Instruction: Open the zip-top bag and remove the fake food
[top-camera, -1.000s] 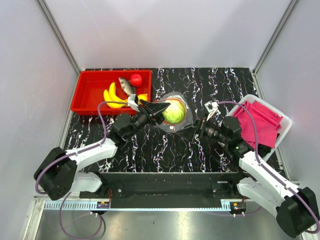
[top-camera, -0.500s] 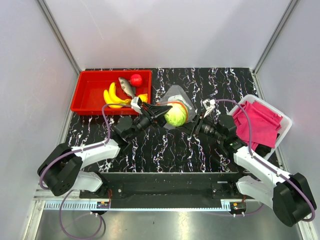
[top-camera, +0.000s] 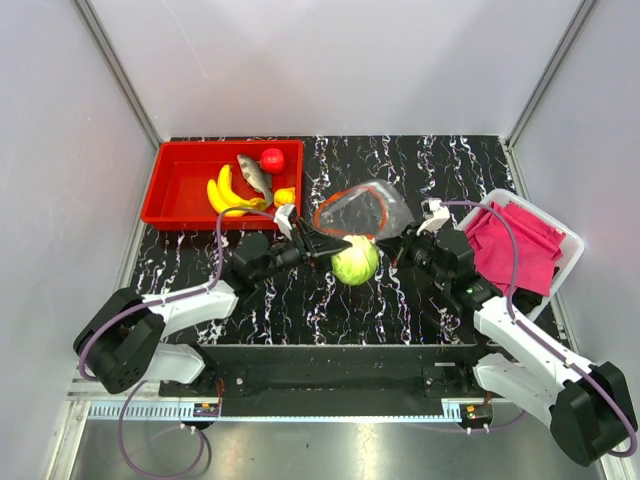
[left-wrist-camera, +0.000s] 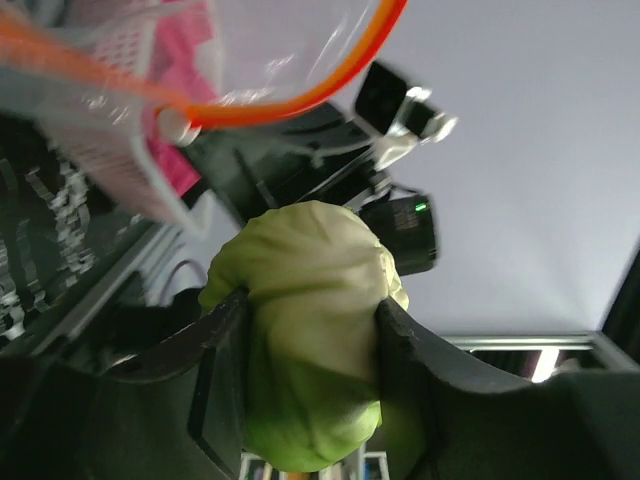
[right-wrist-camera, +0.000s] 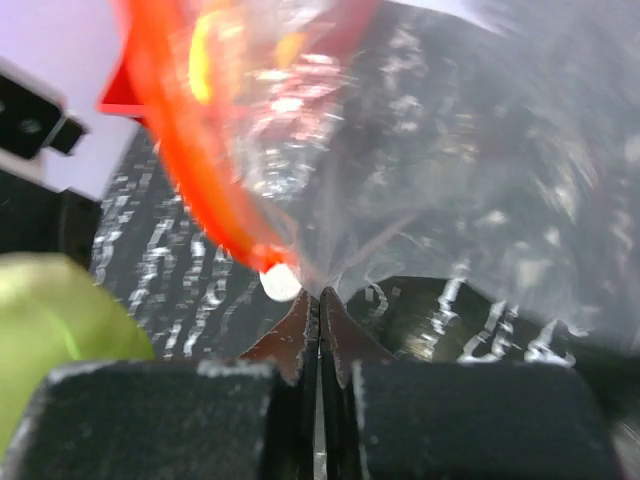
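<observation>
At the far left of the black marbled surface (top-camera: 440, 170) a red tray (top-camera: 165, 190) holds the banana bunch (top-camera: 222, 195), the grey fish (top-camera: 255, 172), the red fruit (top-camera: 272, 158) and a small orange fruit (top-camera: 285, 196). The left jaws pinch the green piece (top-camera: 355, 262) from both sides, outside the bag, just beside its mouth. The zip-top bag (top-camera: 365, 208) gapes, its orange-red strip in a loop. The right jaws are pressed together on the bag's corner. At the far right, a white bin (top-camera: 570, 250) holds pink cloth (top-camera: 515, 245)
</observation>
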